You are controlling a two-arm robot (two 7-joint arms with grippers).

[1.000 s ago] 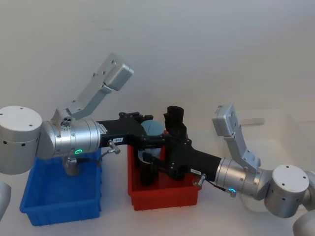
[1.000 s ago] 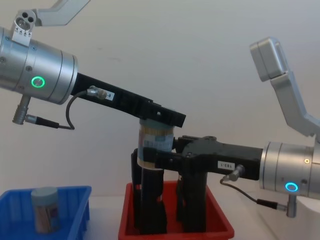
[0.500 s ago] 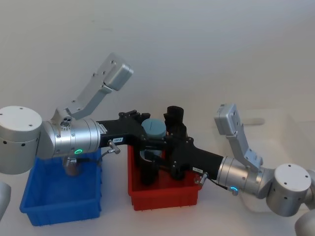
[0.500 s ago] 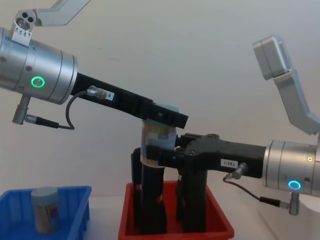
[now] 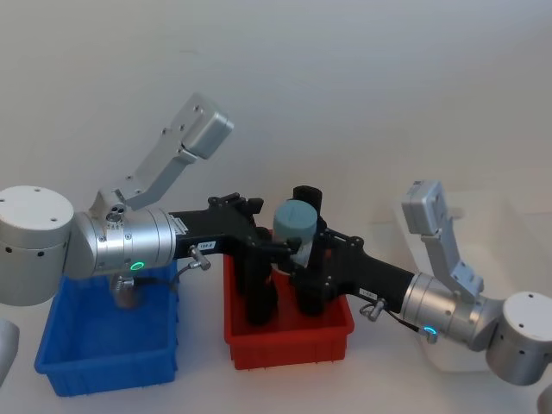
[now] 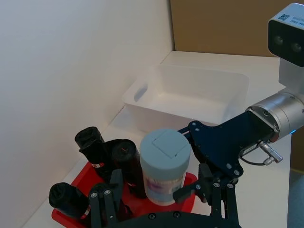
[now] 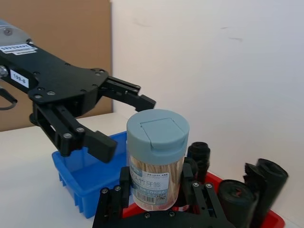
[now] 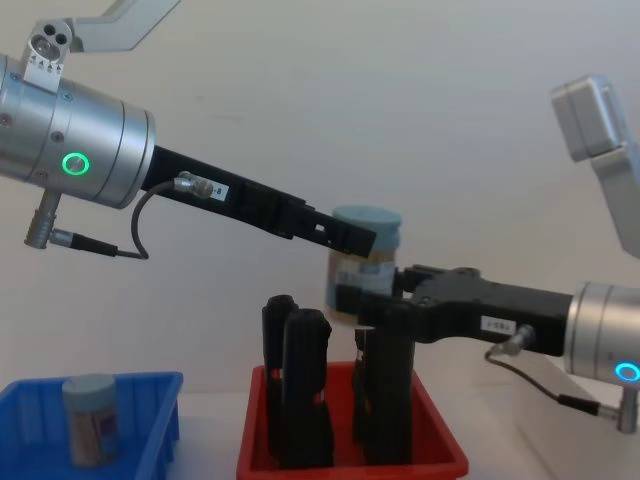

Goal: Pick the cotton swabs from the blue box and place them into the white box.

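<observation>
Right hand (image 7: 156, 185) is clamped on one jar of cotton swabs (image 5: 296, 226) by its lower body. The jar is upright, lid up, in the air above the red tray (image 5: 289, 347). Left hand (image 7: 124, 124) is open w/ fingers spread wide, just beside the jar at its 9 o'clock in head view; we can't tell if it touches. We see a 2nd jar (image 8: 90, 418) standing in the blue box (image 5: 103, 354), at the tray's 9 o'clock, partly under the left arm. White box (image 6: 156, 110) sits on the table (image 5: 198, 388) at the tray's 3 o'clock, well apart from the held jar. Black upright objs (image 8: 300, 390) stand in the tray.
</observation>
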